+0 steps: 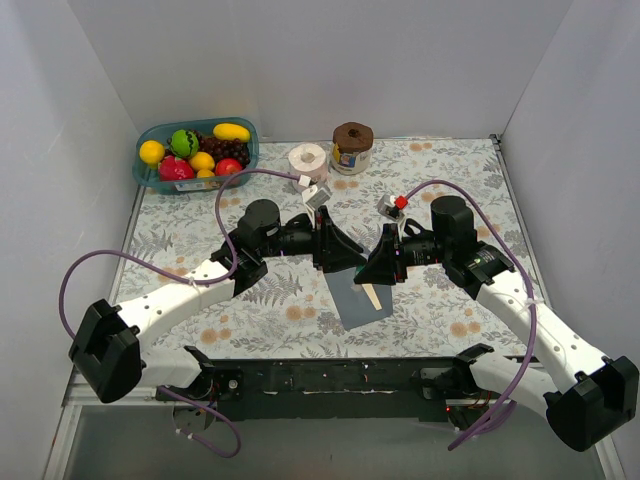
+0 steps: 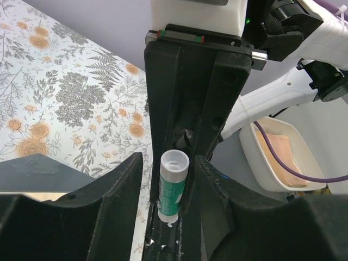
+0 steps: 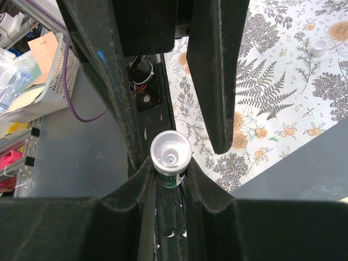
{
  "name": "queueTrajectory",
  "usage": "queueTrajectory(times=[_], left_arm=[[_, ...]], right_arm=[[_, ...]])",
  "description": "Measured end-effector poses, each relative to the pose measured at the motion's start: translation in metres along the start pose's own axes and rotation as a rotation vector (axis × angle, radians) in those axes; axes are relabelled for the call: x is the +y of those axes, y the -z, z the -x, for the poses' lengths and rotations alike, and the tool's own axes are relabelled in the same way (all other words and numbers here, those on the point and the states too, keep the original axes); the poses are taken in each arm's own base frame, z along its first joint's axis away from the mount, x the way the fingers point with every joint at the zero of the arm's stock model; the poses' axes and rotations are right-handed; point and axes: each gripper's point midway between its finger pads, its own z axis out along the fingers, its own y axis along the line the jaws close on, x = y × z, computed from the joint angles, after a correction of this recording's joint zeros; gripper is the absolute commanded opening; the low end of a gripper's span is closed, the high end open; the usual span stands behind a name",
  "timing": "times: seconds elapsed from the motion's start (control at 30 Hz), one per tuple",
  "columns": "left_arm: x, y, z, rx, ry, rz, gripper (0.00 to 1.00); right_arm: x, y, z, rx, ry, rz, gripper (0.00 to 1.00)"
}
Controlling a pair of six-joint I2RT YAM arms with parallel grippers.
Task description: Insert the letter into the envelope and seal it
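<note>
Right pincer [image 3: 168, 169] clamps glue stick [image 3: 171, 155] above envelope [image 1: 356, 306]; left pincer [image 2: 167, 163] open astride it. Likely best: close left squarely before right releases.

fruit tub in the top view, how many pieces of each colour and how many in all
yellow fruit: 4
red fruit: 2
green fruit: 1
dark grape bunch: 1
total: 8, all in the teal tub
</note>
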Motion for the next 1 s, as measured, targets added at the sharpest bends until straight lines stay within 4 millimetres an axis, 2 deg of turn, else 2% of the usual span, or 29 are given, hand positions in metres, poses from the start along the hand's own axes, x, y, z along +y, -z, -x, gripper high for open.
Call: queueTrajectory(times=[0.27,0.37,0.43,0.67,0.77,1.0], left_arm=[[-0.0019,0.0010,-0.0076,0.023,0.010,-0.022,0.25],[-0.0030,0.0010,-0.0073,0.022,0.009,-0.027,0.12],[-0.0035,0.0009,-0.0076,0.024,0.008,-0.033,0.00],[-0.0048,0.0004,-0.0072,0.004,0.019,-0.056,0.00],[-0.0051,0.0009,-0.0088,-0.006,0.032,-0.063,0.00],[-0.0022,0.0015,-0.0090,-0.038,0.055,-0.037,0.00]], right_arm=[[-0.0012,-0.0004,0.0024,-0.009,0.006,-0.006,0.01],[-0.0014,-0.0004,0.0025,-0.009,0.004,-0.008,0.01],[-0.0011,-0.0004,0.0025,-0.009,-0.001,-0.008,0.01],[0.0004,0.0001,0.0027,-0.011,-0.010,-0.005,0.02],[0.0007,0.0003,0.0005,-0.012,-0.008,-0.005,0.14],[0.0004,0.0009,-0.0018,-0.029,-0.003,-0.012,0.27]])
